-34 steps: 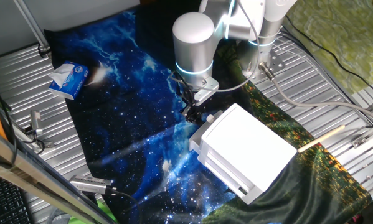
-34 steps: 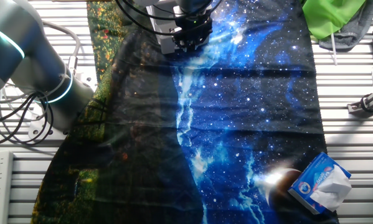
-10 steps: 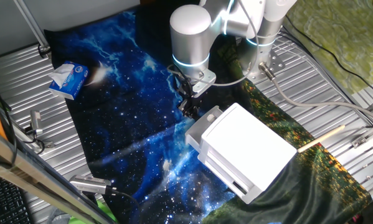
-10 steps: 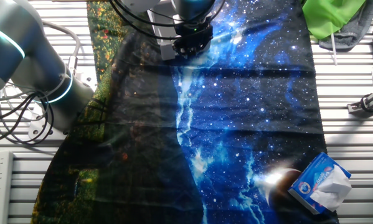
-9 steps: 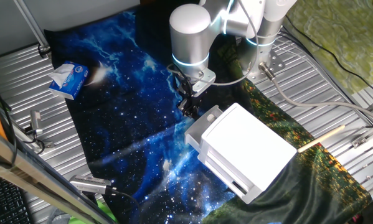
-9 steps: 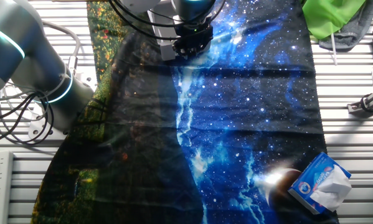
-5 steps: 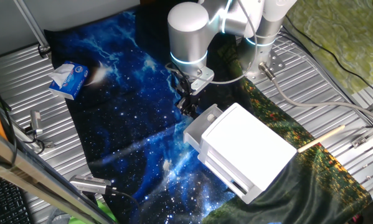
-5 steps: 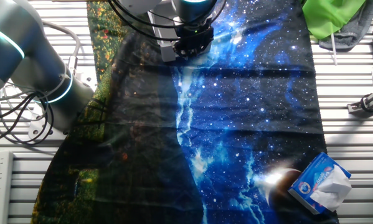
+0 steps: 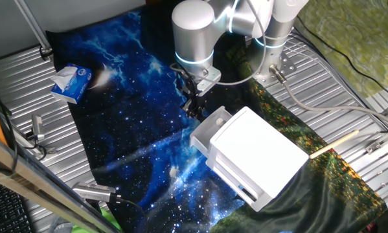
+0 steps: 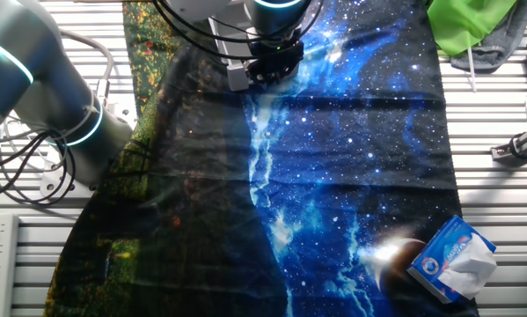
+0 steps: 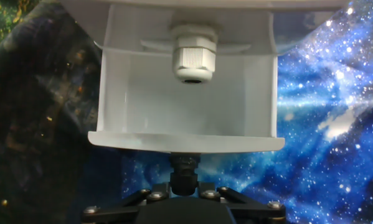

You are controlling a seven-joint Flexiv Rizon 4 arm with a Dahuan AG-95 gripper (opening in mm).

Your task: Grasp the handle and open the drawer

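You have 1 black two-finger gripper [image 9: 195, 111] pinching the tiny black rounded handle [image 11: 185, 163] of 1 pulled-out flat white plastic drawer [image 11: 186, 99], starry blue cloth [image 11: 335, 93] beside the fingers.

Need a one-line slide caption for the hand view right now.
Gripper shut on the handle, with the white drawer pulled partly open and empty above the galaxy-print cloth.

Drawer [image 9: 208, 132] protrudes from drawer unit [image 9: 258, 157] on cloth [image 9: 129, 103]; tissue pack [image 9: 70, 82] well apart.

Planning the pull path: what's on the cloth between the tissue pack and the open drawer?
Only bare starry cloth lies between the tissue pack and the drawer, seen in one fixed view.
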